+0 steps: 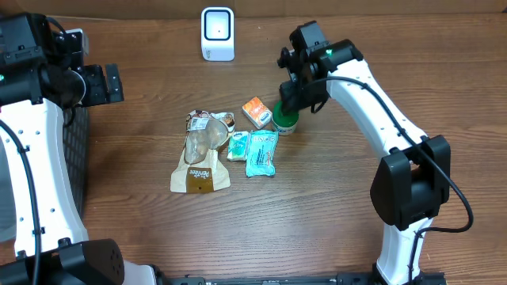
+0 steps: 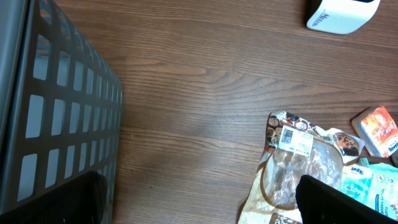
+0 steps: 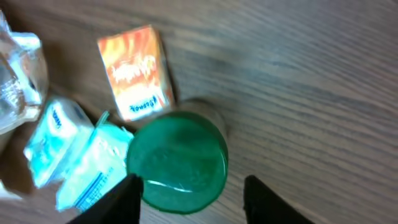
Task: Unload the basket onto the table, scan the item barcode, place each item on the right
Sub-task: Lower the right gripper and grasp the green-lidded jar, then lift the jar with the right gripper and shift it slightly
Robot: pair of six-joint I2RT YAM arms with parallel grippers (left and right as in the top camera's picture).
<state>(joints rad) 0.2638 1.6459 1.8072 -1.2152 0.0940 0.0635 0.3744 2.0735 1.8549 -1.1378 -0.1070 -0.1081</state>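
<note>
On our brown wood-grain table (image 1: 142, 237), the green-lidded jar (image 1: 286, 120) stands right of the packets (image 1: 261, 152) (scanner (image 1: 217, 33) at the far edge); right gripper (image 3: 191, 186) hangs spread over it, left gripper (image 1: 104, 83) gapes near the basket (image 2: 62, 124).

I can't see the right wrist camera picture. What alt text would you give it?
A round green lid seen from above sits between the gripper's two dark fingers, which stand apart and are not clamped on it. An orange box lies just beyond the lid, and pale blue packets lie to the left, all on a wooden table.
</note>
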